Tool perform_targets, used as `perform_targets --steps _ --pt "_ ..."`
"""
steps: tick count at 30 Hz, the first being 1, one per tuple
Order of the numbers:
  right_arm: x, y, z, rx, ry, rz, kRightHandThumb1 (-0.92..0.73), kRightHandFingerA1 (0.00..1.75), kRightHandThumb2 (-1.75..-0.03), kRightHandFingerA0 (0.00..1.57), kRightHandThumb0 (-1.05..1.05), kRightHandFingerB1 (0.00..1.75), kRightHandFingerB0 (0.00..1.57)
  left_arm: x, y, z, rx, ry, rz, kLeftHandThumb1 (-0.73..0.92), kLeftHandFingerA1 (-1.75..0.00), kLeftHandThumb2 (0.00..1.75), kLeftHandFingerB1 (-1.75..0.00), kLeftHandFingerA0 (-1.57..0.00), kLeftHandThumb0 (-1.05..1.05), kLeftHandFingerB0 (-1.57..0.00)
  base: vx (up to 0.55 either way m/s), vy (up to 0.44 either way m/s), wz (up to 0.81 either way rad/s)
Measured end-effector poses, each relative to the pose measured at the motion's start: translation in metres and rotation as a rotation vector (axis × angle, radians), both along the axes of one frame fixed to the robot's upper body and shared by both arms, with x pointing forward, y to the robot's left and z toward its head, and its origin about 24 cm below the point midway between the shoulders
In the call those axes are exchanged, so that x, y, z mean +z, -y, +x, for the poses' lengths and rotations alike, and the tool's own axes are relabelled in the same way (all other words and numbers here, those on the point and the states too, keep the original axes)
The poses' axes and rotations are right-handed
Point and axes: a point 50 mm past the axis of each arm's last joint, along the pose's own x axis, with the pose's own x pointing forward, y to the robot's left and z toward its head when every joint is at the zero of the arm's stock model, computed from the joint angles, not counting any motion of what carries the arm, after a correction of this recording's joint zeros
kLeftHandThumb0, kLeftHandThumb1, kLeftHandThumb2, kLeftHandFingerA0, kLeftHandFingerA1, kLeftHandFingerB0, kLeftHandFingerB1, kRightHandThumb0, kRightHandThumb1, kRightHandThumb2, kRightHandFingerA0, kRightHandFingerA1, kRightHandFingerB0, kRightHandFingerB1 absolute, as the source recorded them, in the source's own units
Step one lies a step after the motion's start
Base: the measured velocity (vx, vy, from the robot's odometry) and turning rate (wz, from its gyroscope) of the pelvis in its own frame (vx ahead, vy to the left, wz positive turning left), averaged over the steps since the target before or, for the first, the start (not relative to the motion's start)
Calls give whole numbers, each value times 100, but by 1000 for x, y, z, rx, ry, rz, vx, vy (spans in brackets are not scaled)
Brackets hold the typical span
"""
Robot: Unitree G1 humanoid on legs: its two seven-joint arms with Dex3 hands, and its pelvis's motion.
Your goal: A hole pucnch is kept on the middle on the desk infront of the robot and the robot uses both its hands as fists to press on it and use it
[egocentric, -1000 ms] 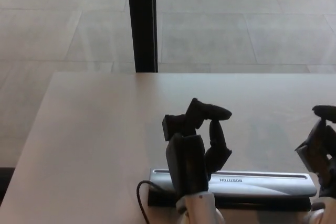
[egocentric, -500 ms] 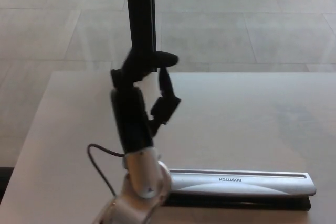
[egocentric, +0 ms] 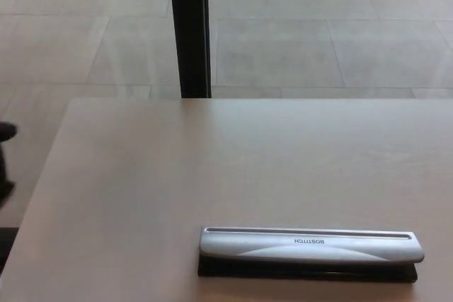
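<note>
A long silver hole punch (egocentric: 311,245) with a black base lies flat on the pale wooden desk (egocentric: 156,175), near the front edge and a little right of centre. Its "BOSTITCH" label reads upside down from here. Nothing touches it. Only a dark sliver of my left hand (egocentric: 5,134) shows at the picture's far left edge, beyond the desk's left side and far from the punch. Too little of it shows to tell its state. My right hand is out of the picture.
A black vertical post (egocentric: 190,30) stands behind the desk's far edge, with a tiled floor (egocentric: 318,40) beyond. A dark object (egocentric: 6,249) sits off the desk's left side at the bottom corner.
My left arm has lifted off the punch and swung left, out to the picture's edge. My right hand, seen at the right edge one second ago, has left the view.
</note>
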Motion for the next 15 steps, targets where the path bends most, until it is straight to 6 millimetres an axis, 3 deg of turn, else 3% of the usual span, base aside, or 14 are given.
perform_targets --steps 1,2,4,5,6,8,9,10,11,12,13,14,15 --pt "-2 10 -11 -46 -21 20 -66 135 -74 96 -36 77 85 -6 -18 -8 45 -55 16 50 -155 78 -83 -93 -58 -69 0 0 0" --pt "-5 17 -20 -82 -37 38 -61 117 -79 106 -33 77 90 -11 -31 -15 84 -97 19 53 -153 82 -89 -89 -48 -78 0 0 0" --pt "-13 29 -38 -153 -62 87 -59 111 -82 107 -29 74 88 -22 -56 -32 165 -181 12 55 -151 80 -79 -93 -48 -79 0 0 0" --pt "-19 33 -45 -183 -74 114 -57 97 -72 109 -33 72 90 -28 -66 -40 202 -217 2 44 -153 81 -84 -105 -48 -86 0 0 0" --pt "-25 37 -53 -214 -85 143 -54 99 -66 113 -33 72 89 -34 -75 -48 236 -252 -12 37 -144 92 -82 -114 -51 -86 0 0 0" --pt "-33 42 -62 -254 -96 184 -54 104 -67 109 -32 80 88 -43 -86 -59 283 -292 -37 37 -148 87 -78 -111 -42 -80 0 0 0" --pt "-44 47 -73 -305 -112 241 -54 104 -67 109 -32 80 88 -54 -99 -75 342 -343 -77 37 -148 87 -78 -111 -42 -80 0 0 0" --pt "-49 48 -78 -324 -114 264 -64 118 -64 106 -33 86 80 -58 -103 -81 364 -360 -94 25 -125 94 -90 -128 -34 -90 0 0 0" --pt "-59 50 -86 -364 -119 316 -68 115 -63 103 -37 82 75 -67 -112 -95 411 -398 -132 30 -122 96 -90 -118 -34 -93 0 0 0" --pt "-64 51 -90 -380 -120 341 -68 98 -60 94 -38 84 74 -72 -114 -101 431 -416 -149 43 -125 81 -82 -105 -41 -93 0 0 0" --pt "-76 50 -96 -410 -125 394 -69 101 -62 89 -36 79 61 -83 -118 -114 466 -460 -182 41 -109 93 -67 -102 -44 -36 0 0 0" --pt "-84 49 -100 -430 -128 431 -66 87 -66 78 -33 85 64 -92 -119 -123 485 -495 -203 56 -87 72 -74 -98 -46 -63 0 0 0" --pt "-94 47 -105 -454 -128 477 -65 79 -66 74 -28 82 66 -103 -119 -133 504 -541 -230 52 -72 74 -70 -92 -39 -71 0 0 0"
